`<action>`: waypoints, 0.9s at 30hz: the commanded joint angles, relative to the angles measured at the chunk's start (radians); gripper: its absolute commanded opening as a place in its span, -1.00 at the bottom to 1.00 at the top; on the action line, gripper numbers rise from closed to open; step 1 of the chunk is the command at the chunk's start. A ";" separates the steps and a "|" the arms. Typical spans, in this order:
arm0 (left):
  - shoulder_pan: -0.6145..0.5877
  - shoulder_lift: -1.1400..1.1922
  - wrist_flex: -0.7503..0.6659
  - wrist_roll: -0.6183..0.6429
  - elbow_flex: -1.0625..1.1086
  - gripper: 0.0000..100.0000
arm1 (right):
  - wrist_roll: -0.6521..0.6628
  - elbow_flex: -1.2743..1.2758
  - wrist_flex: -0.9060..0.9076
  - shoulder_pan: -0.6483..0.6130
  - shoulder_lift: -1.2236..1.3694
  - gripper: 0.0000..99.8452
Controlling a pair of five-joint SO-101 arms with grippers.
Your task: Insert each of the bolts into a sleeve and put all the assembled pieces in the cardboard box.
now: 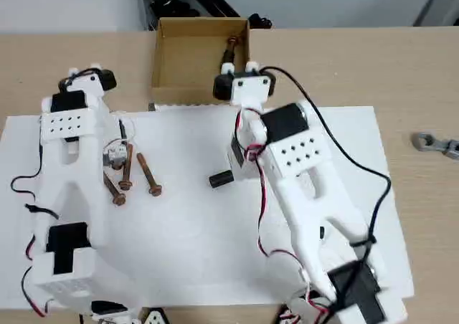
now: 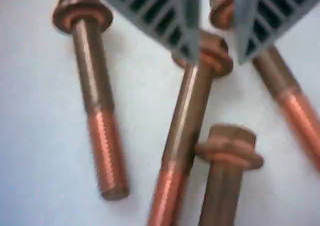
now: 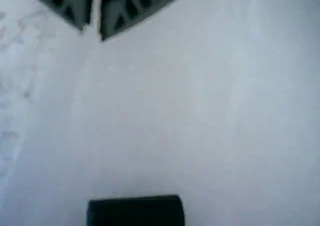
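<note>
Several copper bolts lie together on the white mat; in the high view they are the bolts at the mat's left. My left gripper hangs open just over them, its fingertips on either side of the middle bolt's head, and it shows as the left gripper right above the cluster. A black sleeve lies mid-mat, also seen as the sleeve. My right gripper is shut and empty, a short way from the sleeve. The cardboard box at the back holds one bolt piece.
The right arm stretches across the mat's right half, its cables trailing. A metal wrench lies on the wooden table at the far right. Bare mat lies between the bolts and the sleeve and along the front.
</note>
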 commanded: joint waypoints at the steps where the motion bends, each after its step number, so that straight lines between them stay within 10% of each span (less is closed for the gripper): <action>1: -0.006 0.035 -0.018 -0.023 -0.093 -0.79 | -0.012 0.052 -0.005 0.001 -0.081 -0.98; 27: -0.063 0.726 0.149 -0.187 -0.723 -0.79 | -0.014 0.184 -0.019 0.004 -0.206 -0.98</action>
